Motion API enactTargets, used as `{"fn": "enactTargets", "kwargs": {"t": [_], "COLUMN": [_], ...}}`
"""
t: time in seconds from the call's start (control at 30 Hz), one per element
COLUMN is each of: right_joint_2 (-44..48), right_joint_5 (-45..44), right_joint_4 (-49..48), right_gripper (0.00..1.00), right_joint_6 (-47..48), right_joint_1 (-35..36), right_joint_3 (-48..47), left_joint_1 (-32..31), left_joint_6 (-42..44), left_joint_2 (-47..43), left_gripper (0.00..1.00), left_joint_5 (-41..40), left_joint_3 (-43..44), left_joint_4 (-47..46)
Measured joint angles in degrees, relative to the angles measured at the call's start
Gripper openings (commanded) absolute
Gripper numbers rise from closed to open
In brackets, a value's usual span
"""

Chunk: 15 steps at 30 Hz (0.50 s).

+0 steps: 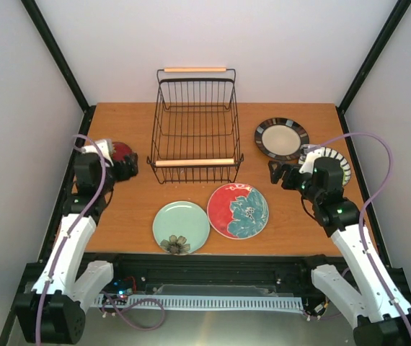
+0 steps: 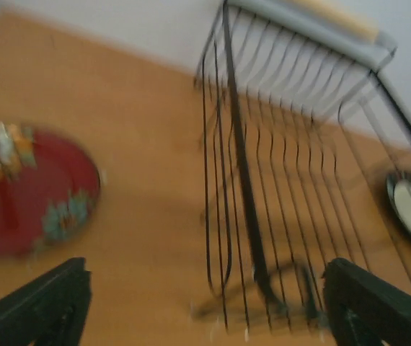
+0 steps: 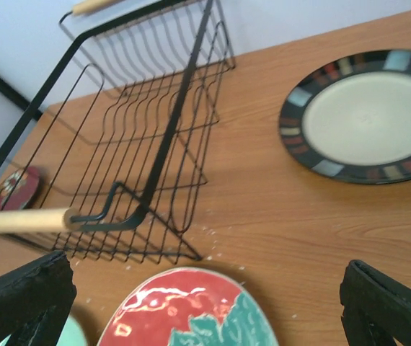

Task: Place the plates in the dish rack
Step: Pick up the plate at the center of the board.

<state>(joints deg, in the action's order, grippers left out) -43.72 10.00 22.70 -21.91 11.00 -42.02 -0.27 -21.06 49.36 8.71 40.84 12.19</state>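
Top external view: dish rack (image 1: 195,122) sits empty at far centre of the table (image 1: 119,209); the visible plates (image 1: 181,227) lie flat outside it. Both the left end effector (image 1: 130,167) and right end effector (image 1: 274,173) are spread wide, holding nothing. Best first pick, imo, is the red plate w/ teal flower (image 1: 238,210), just near of the rack: pinch its rim, tip it upright, stand it inside. No readable writing/brands.

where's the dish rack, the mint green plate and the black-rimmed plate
dish rack (image 1: 195,163): top external view, near wooden handle
mint green plate (image 1: 181,222): top external view, plain centre
black-rimmed cream plate (image 1: 282,138): top external view, cream centre
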Motion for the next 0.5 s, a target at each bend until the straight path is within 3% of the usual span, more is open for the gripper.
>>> {"fn": "enactTargets", "kwargs": {"t": [0.17, 0.33, 0.5], "right_joint_2": [-2.4, -2.6, -3.8], "right_joint_5": [1.3, 3.9, 8.1], "right_joint_4": [3.0, 5.5, 7.2], "right_gripper": [1.0, 1.0, 1.0], "right_joint_6": [1.0, 3.1, 4.8], "right_joint_1": [5.0, 6.1, 6.1], "right_joint_3": [-2.8, -4.2, -4.2], "left_joint_1": [-5.1, -11.2, -16.2], "left_joint_6": [-4.9, -11.3, -15.3], "left_joint_2": [2.2, 7.5, 6.6], "left_gripper": [0.92, 0.94, 0.94], "left_joint_5": [5.3, 10.2, 10.8], "left_joint_3": [-2.5, -2.2, -3.4], "left_joint_4": [11.3, 16.4, 19.1]}}
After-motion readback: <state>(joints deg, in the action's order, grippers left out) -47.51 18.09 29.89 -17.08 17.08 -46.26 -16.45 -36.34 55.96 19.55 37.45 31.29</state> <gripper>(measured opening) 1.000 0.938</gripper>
